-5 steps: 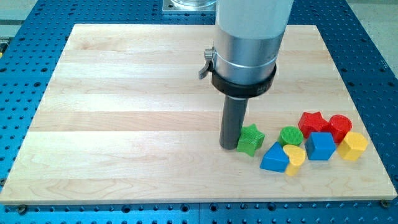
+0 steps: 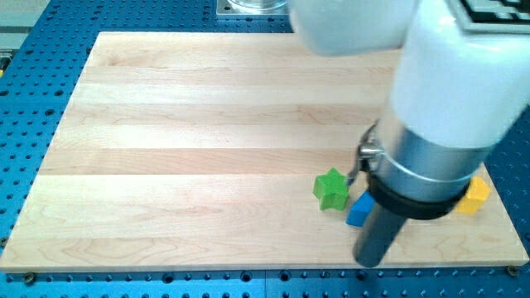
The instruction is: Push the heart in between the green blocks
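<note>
Blue perforated metal surrounds the wooden desk [image 2: 166, 124]. My tip [image 2: 369, 263] rests near the desk's bottom edge, just below a blue block [image 2: 358, 210]. Left of that block lies the green star [image 2: 332, 189]. My arm hides the heart; a yellow block [image 2: 474, 195] peeks out at the right. I have no fingers.

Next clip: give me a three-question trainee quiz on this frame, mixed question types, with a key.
1. True or false: my tip touches the green star.
2. Which block shows at the view's right edge of the arm? A) yellow block B) purple block C) orange block
3. Fill in: the blue block lies to the view's ____ of the star.

Key: 1. False; the tip is near the board's bottom edge, below the blue block. 2. A. 3. Lower right. The heart is hidden behind the arm.
</note>
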Robot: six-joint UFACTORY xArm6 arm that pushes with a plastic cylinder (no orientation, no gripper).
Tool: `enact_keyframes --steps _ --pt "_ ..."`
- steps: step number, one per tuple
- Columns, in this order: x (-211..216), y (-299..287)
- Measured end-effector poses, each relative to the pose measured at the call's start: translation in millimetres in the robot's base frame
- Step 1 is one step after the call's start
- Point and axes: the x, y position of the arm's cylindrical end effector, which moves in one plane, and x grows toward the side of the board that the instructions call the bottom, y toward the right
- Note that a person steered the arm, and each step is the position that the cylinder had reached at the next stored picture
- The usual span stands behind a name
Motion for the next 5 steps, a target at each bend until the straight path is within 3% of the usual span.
enact_keyframes --steps 2,4,5 --pt "-1 43" --pt "-63 30" --pt "-64 16"
